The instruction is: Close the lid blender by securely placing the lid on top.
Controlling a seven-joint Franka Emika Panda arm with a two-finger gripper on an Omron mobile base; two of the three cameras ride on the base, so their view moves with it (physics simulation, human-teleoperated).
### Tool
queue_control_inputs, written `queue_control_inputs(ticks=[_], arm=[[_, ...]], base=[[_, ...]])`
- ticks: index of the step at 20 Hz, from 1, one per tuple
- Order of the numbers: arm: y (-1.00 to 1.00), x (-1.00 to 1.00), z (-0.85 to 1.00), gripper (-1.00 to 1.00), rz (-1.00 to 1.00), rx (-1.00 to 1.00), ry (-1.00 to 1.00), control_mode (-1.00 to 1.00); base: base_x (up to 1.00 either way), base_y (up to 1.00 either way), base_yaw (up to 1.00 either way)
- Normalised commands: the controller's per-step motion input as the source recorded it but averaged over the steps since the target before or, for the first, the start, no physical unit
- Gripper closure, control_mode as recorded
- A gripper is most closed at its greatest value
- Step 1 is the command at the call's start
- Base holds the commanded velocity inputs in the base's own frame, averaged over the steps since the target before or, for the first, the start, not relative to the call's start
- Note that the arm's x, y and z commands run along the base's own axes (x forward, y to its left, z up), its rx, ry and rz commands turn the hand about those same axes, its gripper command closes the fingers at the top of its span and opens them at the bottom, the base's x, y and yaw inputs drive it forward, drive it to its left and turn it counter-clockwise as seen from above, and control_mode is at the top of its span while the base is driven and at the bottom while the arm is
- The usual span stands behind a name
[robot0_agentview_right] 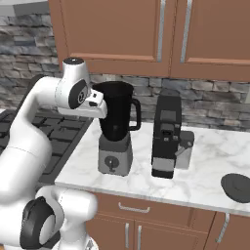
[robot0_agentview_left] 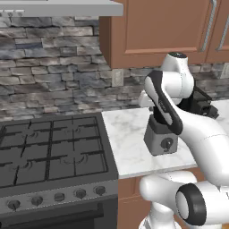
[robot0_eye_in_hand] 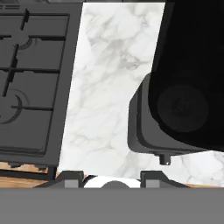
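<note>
Hand (robot0_eye_in_hand: 113, 177) empty, jaws apart, beside blender (robot0_agentview_right: 116, 132) jar | lid (robot0_agentview_right: 238, 187) far right on desk (robot0_agentview_right: 205, 178) | risk: arm sweep toppling jar

A black coffee machine (robot0_agentview_right: 167, 135) is seen on a white marble counter (robot0_agentview_right: 205, 166), set against a stone backsplash (robot0_agentview_left: 44, 67). A dark gas stove (robot0_agentview_left: 49, 152) is fitted beside the counter, with wooden cabinets (robot0_agentview_right: 146, 34) mounted above.
</note>
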Motion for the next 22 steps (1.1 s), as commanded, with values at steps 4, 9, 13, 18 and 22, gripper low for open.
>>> queue_control_inputs(ticks=[4, 9, 13, 18, 22], arm=[[0.0, -0.06, 0.0, -1.0, 0.0, 0.0, -0.03, -1.0], [0.0, -0.09, -0.01, -1.0, 0.0, 0.0, -0.02, 1.0], [0.0, 0.0, 0.0, -1.0, 0.0, 0.0, 0.0, 1.0], [0.0, 0.0, 0.0, -1.0, 0.0, 0.0, 0.0, 1.0], [0.0, 0.0, 0.0, -1.0, 0.0, 0.0, 0.0, 1.0]], base=[[0.0, 0.0, 0.0], [-0.78, -0.33, -0.1], [-0.56, -0.96, -0.16], [0.15, -0.76, -0.08], [0.55, -0.27, 0.0]])
